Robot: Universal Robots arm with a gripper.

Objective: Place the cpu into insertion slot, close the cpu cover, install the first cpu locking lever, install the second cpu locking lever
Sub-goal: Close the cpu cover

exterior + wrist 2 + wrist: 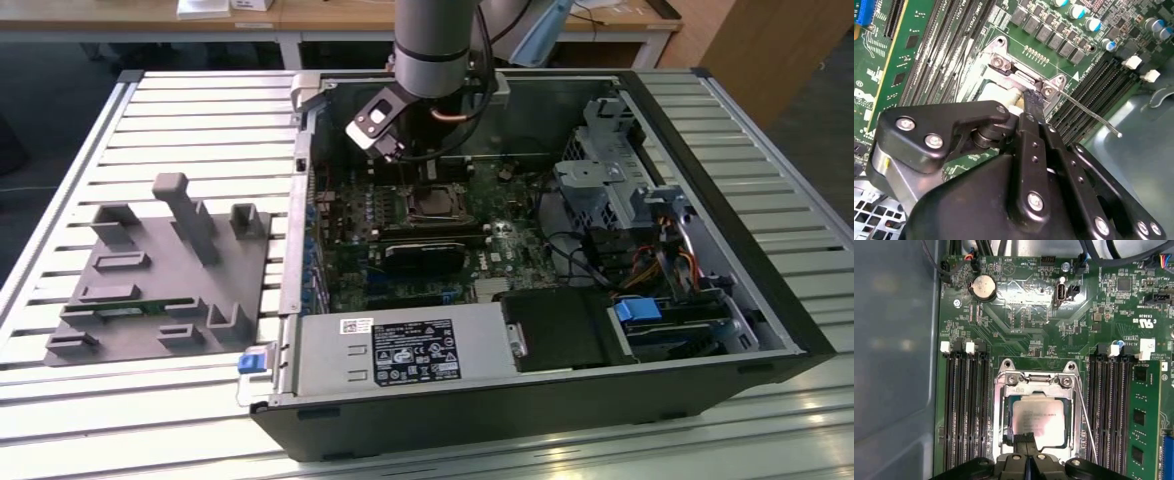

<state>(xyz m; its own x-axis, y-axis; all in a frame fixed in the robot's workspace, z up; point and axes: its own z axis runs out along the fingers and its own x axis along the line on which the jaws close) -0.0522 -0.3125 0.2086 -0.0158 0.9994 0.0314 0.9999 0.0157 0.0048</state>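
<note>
Slatted metal table (134, 130) with an open PC case (787, 330) on it. cpu (1038, 420) sits in the insertion slot (998, 405) and the cpu cover (1036, 389) looks down over it. gripper (1028, 441), fingers pinched together and empty, touches the cover's edge. Wire lever (1087, 425) beside it looks unlatched, so I'd say the cover step's wrapping up; next move needs steady, gentle pressure

arm (430, 40) hangs near-vertical from the top of the exterior view, grey forearm tube upright, wrist (424, 82) pointing down. gripper (1024, 439) aimed downward. in both wrist views its two black fingers (1031, 102) lie pressed together, a thin seam between them, tips meeting.
</note>
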